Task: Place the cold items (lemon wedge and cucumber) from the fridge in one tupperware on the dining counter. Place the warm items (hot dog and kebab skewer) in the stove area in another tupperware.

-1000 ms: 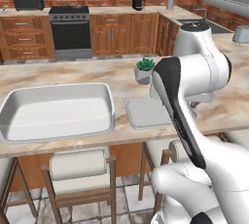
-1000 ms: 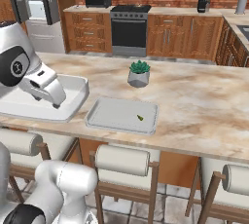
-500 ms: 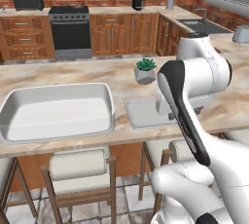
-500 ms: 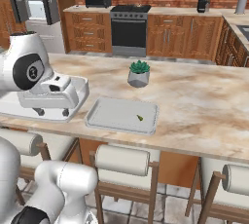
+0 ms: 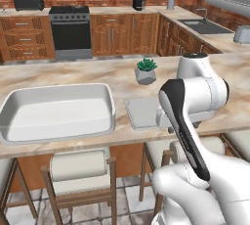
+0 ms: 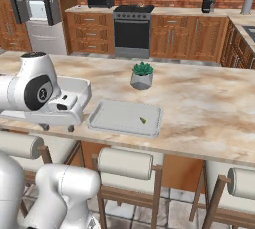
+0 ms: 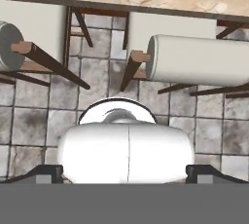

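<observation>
Your gripper [image 7: 125, 173] hangs with its jaws released and spread wide, holding nothing, and it points down past the near edge of the dining counter [image 6: 209, 108] at the stools [image 7: 194, 60] and the tiled floor. One small green piece [image 6: 143, 121] lies inside the shallow tupperware [image 6: 112, 113], close to its near right corner. It is too small to tell whether it is the cucumber or the lemon wedge. A deeper white container [image 5: 56, 111] sits just beside that tupperware toward the left end of the counter, and a potted succulent [image 6: 142, 75] stands behind them toward the far edge. The step in hand looks like pulling clear of the counter to go and fetch the next item. That is either the remaining cold one from the fridge [image 6: 30, 4], whose doors stand open at the far left, or the warm ones near the stove [image 6: 132, 29]. Nothing on that far counter can be made out from here. To do it well, lift the hand above the counter edge before you swing. The forearm sits out in front of the counter's near edge, clear of the deep container and its rim. Keep the jaws spread as you travel so you arrive ready to grasp. Whatever cold item you bring back belongs with the green piece, so keep the deep container for the hot dog and kebab skewer.
</observation>
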Controlling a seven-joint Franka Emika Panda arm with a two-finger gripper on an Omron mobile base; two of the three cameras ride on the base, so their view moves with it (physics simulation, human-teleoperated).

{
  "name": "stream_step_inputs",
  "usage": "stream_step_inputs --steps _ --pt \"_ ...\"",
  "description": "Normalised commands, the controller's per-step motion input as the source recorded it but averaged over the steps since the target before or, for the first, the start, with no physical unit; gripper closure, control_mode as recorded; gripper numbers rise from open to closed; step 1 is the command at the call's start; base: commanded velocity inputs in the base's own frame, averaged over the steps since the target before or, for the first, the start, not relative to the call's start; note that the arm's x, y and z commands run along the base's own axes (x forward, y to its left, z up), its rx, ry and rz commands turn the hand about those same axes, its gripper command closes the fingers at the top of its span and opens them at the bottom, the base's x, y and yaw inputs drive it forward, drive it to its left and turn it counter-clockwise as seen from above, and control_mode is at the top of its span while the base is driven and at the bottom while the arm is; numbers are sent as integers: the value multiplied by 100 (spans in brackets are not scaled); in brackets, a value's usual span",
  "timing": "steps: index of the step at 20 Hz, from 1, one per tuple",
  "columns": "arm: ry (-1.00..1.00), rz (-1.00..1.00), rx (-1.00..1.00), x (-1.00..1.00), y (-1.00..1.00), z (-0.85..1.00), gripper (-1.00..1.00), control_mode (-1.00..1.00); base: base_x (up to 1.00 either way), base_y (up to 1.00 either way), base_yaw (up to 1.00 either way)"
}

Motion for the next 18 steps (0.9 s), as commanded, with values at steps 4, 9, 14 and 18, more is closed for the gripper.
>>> stream_step_inputs --steps 4,9,14,18 --pt "0 0 0 -4 0 -4 -100 -100 0 0 0" --pt "0 0 0 -5 0 0 -100 100 -34 16 0" --pt "0 0 0 0 0 0 -100 100 -20 91 -5" --pt "0 0 0 0 0 0 -100 100 -8 100 -9"
